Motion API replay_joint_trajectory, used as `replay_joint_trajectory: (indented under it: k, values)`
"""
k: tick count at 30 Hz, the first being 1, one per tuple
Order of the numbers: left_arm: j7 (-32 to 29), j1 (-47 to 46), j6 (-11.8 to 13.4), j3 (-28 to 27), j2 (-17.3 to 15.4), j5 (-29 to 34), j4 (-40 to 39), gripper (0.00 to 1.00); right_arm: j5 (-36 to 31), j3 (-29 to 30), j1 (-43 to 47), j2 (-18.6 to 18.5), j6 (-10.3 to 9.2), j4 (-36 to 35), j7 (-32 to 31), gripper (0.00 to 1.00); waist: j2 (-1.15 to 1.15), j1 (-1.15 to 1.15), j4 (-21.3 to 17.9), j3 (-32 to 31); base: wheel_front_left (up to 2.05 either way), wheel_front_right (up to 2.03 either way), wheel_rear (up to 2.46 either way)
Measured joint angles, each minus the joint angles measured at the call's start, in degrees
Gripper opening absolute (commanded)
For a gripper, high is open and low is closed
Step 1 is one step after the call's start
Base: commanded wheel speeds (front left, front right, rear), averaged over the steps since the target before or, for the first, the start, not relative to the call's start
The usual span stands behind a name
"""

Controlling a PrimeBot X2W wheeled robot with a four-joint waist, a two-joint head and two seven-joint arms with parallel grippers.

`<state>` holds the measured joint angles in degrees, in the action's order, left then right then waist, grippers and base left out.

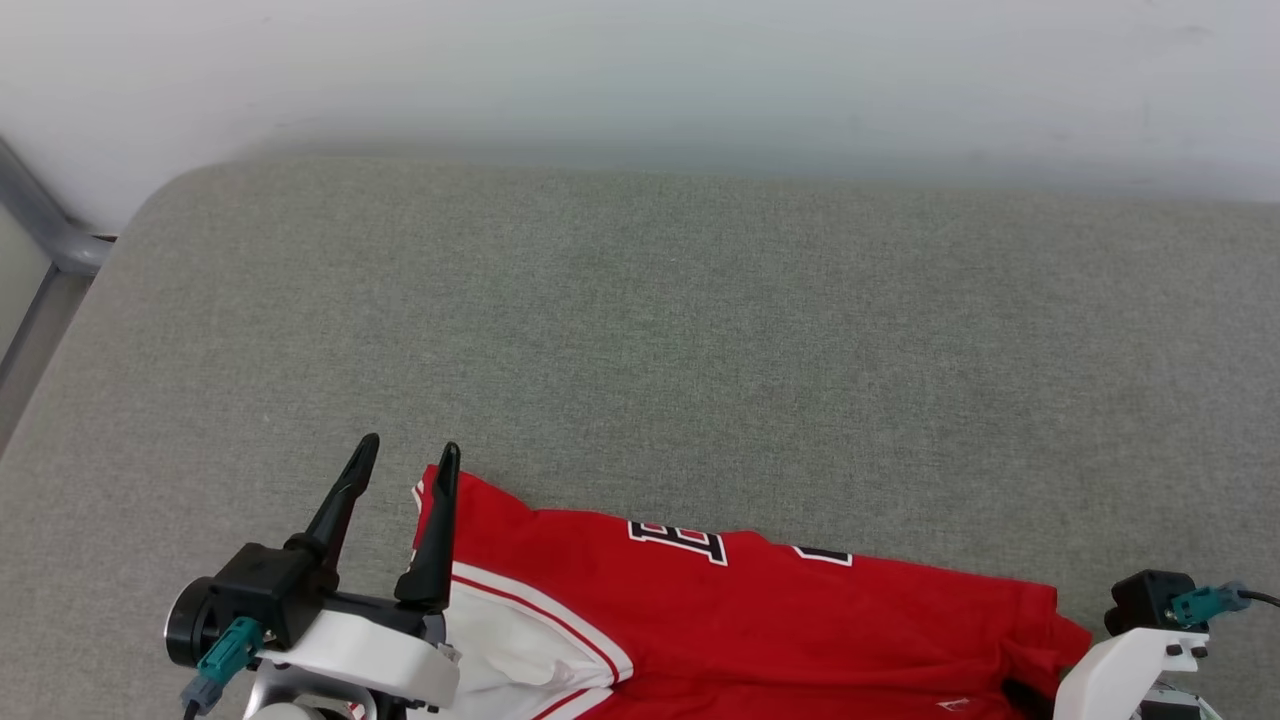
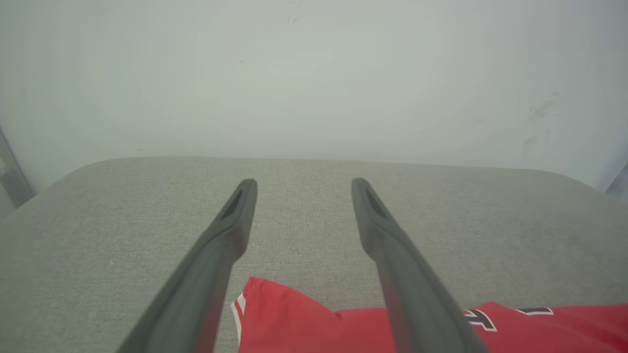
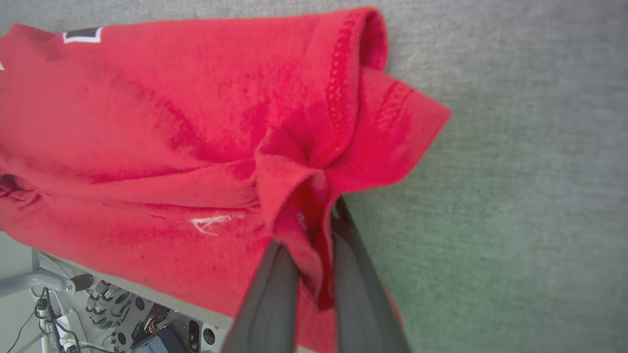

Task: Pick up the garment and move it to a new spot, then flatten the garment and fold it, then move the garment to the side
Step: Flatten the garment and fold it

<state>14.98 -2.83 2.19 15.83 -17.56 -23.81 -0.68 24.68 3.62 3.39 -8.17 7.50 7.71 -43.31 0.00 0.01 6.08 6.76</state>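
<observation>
While the right claw (image 3: 310, 230) pinches a fold at the right end of the garment (image 1: 760, 610), the left claw (image 1: 410, 447) hangs spread just over the opposite corner. The cloth's long axis runs side to side along the near edge of the bench (image 1: 640, 330) — each arm nearest its own end.

Surface: flat grey-green woven fabric pad (image 1: 700, 330) with rounded far corners.
Wall: plain off-white wall (image 1: 640, 70) rising just behind the pad's far edge, with a few faint dark scuff marks (image 2: 542, 110) toward its right side.
Frame: bent grey metal tube (image 1: 40, 215) slanting beside the pad's far-left corner.
Light: soft and even, a pale haze along the far edge.
</observation>
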Motion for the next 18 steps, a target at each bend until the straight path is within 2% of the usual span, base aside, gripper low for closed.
replay_joint_trajectory:
  k: [9,14,18]
  values:
    - [0.00,2.47,-0.63,-1.80,0.18,2.03,1.44,1.00,0.59,0.67,-0.18,-2.26,0.01,-3.74,-0.31,0.00,0.00,0.00,-1.48,-3.52,0.00,0.00,0.00]
    - [0.00,3.58,-0.60,-2.11,0.19,2.48,1.63,1.00,-0.42,6.61,-0.02,-4.87,0.01,-4.35,-1.55,0.00,0.00,-0.01,-2.51,-5.13,0.00,0.00,0.00]
    - [0.00,4.14,-0.42,-2.29,0.22,2.61,1.66,1.00,-1.05,12.99,0.18,-5.33,0.00,-4.49,-3.07,0.00,0.00,0.00,-3.20,-5.95,0.00,0.00,0.00]
